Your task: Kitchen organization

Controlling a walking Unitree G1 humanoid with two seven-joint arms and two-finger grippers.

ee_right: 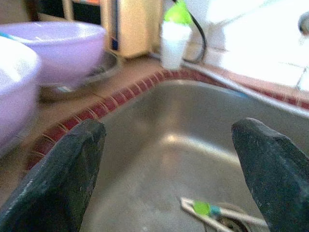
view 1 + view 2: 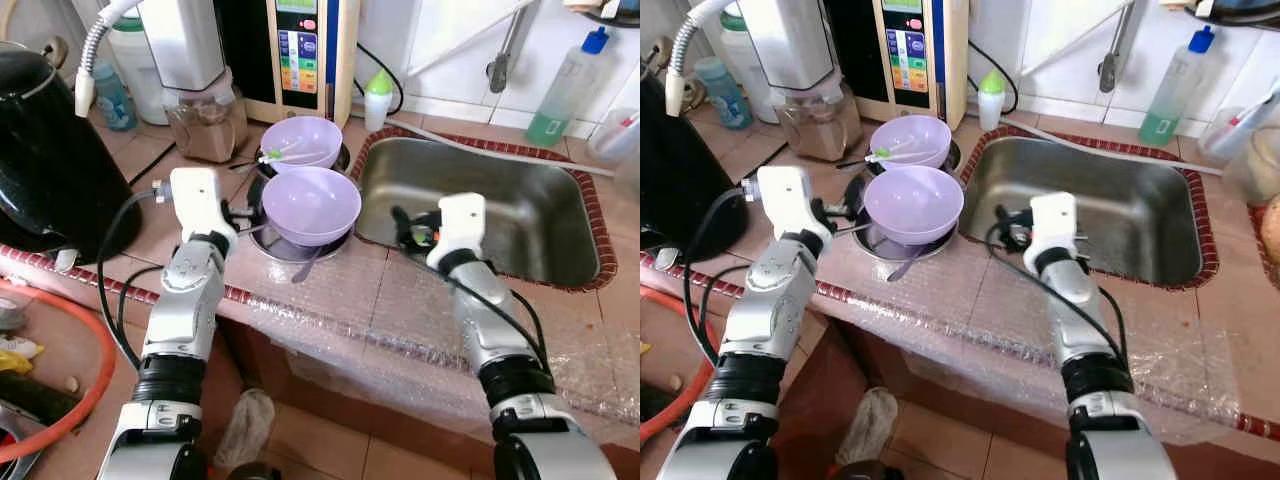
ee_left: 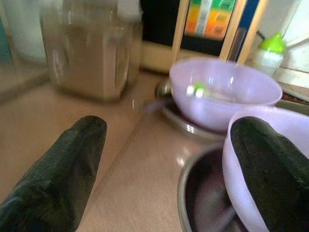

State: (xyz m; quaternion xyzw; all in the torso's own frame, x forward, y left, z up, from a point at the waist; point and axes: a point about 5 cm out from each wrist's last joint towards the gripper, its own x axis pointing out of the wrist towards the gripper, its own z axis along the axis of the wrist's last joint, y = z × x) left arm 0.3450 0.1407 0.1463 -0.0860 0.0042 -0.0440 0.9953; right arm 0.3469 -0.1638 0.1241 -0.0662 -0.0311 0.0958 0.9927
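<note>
Two lilac bowls stand on the counter left of the steel sink (image 2: 530, 200). The near bowl (image 2: 311, 203) rests in a shallow metal dish (image 2: 272, 245). The far bowl (image 2: 301, 141) holds a green-and-white utensil (image 2: 285, 153). My left gripper (image 2: 245, 215) is open at the near bowl's left rim; in the left wrist view one finger (image 3: 270, 174) lies against that bowl (image 3: 231, 159), the other finger (image 3: 63, 179) over bare counter. My right gripper (image 2: 415, 228) hangs open over the sink's left side, holding nothing. A pair of green-and-white joined sticks lies by the drain.
A black kettle (image 2: 45, 150) stands at far left, and a jar of brown liquid (image 2: 205, 120) and a water machine (image 2: 297, 50) behind the bowls. A small green-capped bottle (image 2: 377, 100) and a green soap bottle (image 2: 560, 90) line the back. Bubble wrap (image 2: 400, 320) covers the counter's front edge.
</note>
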